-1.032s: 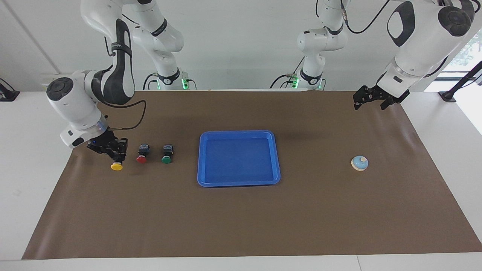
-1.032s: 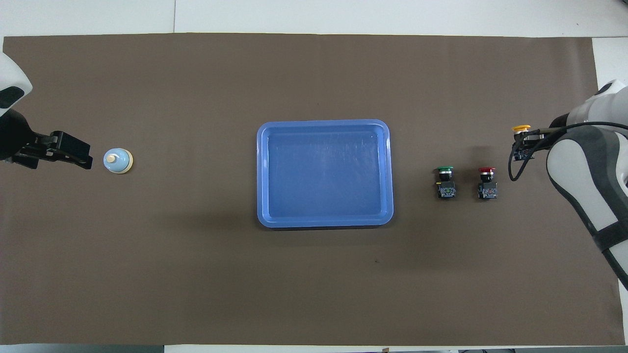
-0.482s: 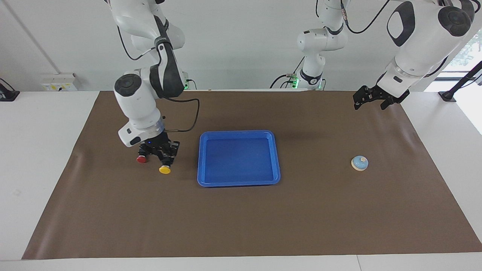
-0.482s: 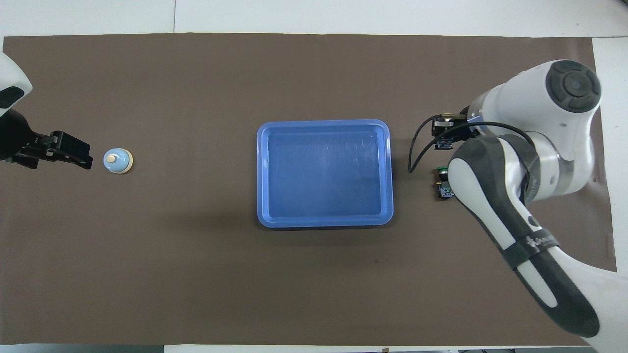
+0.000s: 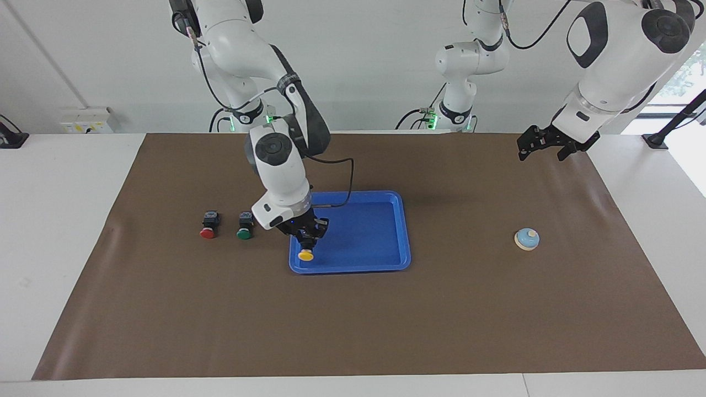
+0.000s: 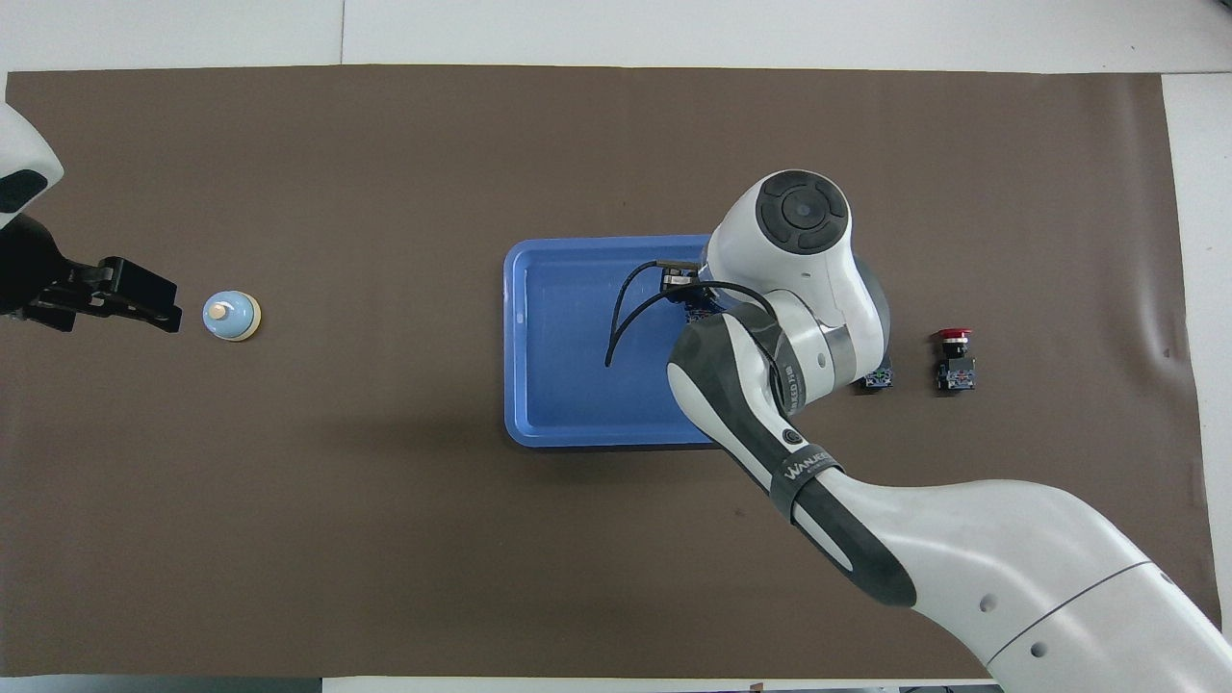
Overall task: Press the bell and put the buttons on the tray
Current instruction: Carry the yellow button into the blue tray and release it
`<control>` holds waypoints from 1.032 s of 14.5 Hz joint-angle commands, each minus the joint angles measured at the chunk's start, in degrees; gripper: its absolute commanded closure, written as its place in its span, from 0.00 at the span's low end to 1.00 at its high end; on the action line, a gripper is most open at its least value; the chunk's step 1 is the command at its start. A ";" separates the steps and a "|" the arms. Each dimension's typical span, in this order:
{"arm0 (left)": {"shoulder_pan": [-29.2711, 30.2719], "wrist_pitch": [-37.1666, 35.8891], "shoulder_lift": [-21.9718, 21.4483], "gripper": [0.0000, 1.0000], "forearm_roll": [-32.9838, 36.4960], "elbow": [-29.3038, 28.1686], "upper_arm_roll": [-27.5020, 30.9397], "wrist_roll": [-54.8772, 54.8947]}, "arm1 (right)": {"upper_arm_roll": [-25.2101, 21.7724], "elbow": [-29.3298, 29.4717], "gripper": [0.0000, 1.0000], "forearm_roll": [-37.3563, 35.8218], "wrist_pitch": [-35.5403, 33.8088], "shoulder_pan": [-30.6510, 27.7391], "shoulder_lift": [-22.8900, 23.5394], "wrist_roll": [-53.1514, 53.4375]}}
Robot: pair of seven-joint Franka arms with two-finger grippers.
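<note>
We have the yellow button [image 5: 305,255] pinched tight in the right gripper [image 5: 305,240] over the tray [image 5: 405,242] in the middle of the tabletop, so we should go down slowly and let go only once it rests flat (the left gripper [image 5: 543,144] waits up near the left arm's end, and its fingers are wide open).

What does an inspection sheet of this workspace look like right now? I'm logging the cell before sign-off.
Surface: brown mat over a white table.
Job's things: blue tray mid-mat; red button and green button on the mat toward the right arm's end; bell toward the left arm's end.
Clutter: nothing seen.
Grippers: right gripper over the tray, shut on the yellow button; left gripper waits, raised over the mat.
Cables: black cable looping off the right arm's wrist.
Surroundings: white wall.
</note>
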 commanded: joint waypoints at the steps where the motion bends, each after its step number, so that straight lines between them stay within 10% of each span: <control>1: -0.29 0.07 -0.65 0.00 -0.02 -0.76 0.45 -0.60 | -0.17 -2.65 1.00 0.87 0.02 0.23 -1.69 1.47; 7: -0.38 0.07 -0.74 0.00 -0.02 -0.76 0.45 -0.60 | -0.17 -3.01 0.79 0.79 -3.94 1.64 -2.66 5.15; 10: -0.38 0.07 -0.74 0.00 -0.02 -0.76 0.45 -0.60 | -0.26 -3.01 0.00 0.52 -4.02 1.82 -3.44 6.05; 15: -0.29 0.07 -0.74 0.00 -0.02 -0.76 0.45 -0.60 | -0.43 -2.30 0.00 0.43 -11.21 -8.43 -10.37 -6.30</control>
